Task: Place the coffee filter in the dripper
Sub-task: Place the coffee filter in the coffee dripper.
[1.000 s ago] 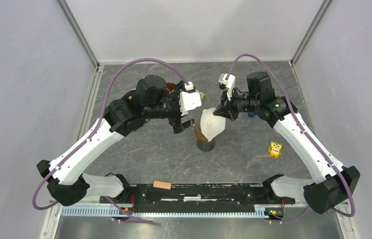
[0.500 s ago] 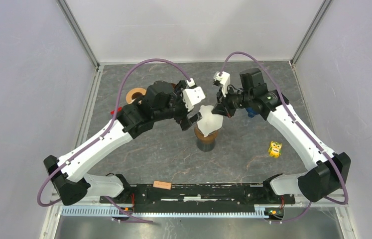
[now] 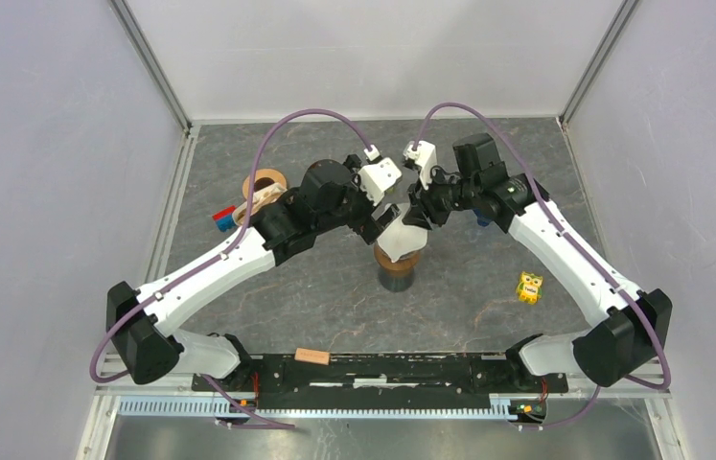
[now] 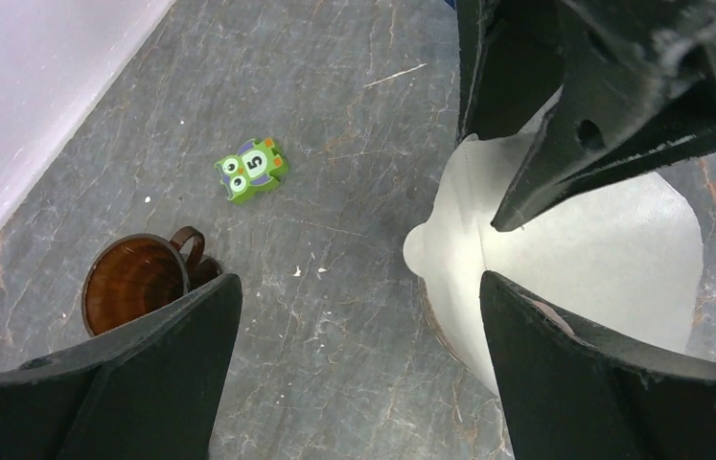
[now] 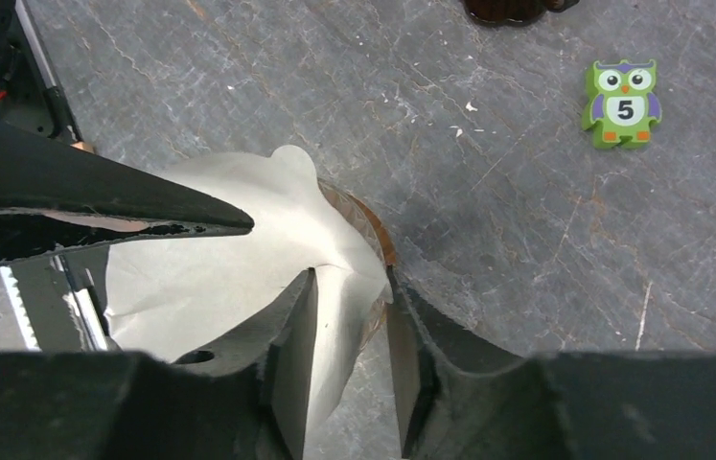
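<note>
Both arms reach in over the middle of the table, their tips almost meeting above the dripper. The coffee filter is a white paper cone standing up out of the dripper's mouth, leaning slightly toward the far side. Its lower part is down at the brown rim, though I can't tell whether it is fully seated.

The right gripper has its fingers partly open around a fold at the right edge of the filter, with the paper loose between them. The left gripper is spread wide with nothing between its fingers. It hangs just to the left of the filter, and one of its black fingers lies across the top of the paper without clearly pressing on it.

On the table beyond the dripper lies a small green owl tile bearing the number 5. A brown glass mug stands near it, farther to the left. A roll of tape sits at the far left beside the left arm, with a small red and blue piece just nearer than it. A yellow toy lies on the right side, well apart from the dripper.
</note>
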`<state>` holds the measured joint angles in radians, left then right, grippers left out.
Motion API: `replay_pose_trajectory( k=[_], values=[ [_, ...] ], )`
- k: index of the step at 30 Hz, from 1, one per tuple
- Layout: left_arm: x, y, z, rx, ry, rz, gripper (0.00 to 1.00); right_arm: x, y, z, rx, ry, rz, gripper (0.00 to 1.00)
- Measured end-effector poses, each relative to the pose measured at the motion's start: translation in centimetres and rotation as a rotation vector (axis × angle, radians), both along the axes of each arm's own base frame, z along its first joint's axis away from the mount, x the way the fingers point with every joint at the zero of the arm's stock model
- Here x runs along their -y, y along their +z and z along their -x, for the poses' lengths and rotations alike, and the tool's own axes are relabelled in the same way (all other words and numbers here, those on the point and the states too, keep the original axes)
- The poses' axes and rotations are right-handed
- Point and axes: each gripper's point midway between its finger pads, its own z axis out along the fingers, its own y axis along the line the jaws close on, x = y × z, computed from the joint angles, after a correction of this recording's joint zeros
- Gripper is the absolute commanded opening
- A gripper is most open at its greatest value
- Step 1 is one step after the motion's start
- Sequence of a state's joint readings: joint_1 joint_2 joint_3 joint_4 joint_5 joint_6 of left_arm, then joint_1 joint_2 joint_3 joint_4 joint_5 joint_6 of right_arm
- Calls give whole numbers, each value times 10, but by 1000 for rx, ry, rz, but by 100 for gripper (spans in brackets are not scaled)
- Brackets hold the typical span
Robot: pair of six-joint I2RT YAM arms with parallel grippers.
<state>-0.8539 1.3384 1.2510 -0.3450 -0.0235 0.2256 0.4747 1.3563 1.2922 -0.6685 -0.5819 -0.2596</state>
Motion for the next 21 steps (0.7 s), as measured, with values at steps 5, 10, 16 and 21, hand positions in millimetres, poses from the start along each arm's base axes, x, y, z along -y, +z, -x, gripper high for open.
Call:
replay_pose_trajectory(
  k=[5,10,16,21],
  values=[
    [0,-5,0,-14,16,9,100,2,0,-3,16,-18,16,60],
    [-1,-11,-1,-19,24,8,100,8,-2,-4,44,-46,31,72],
    [0,-21,-1,-28,25,-3,100,14,-12,-4,41,-70,57,75],
    [0,-25,-2,-35,26,-5,100,16,-18,-5,42,-83,66,75]
  ],
)
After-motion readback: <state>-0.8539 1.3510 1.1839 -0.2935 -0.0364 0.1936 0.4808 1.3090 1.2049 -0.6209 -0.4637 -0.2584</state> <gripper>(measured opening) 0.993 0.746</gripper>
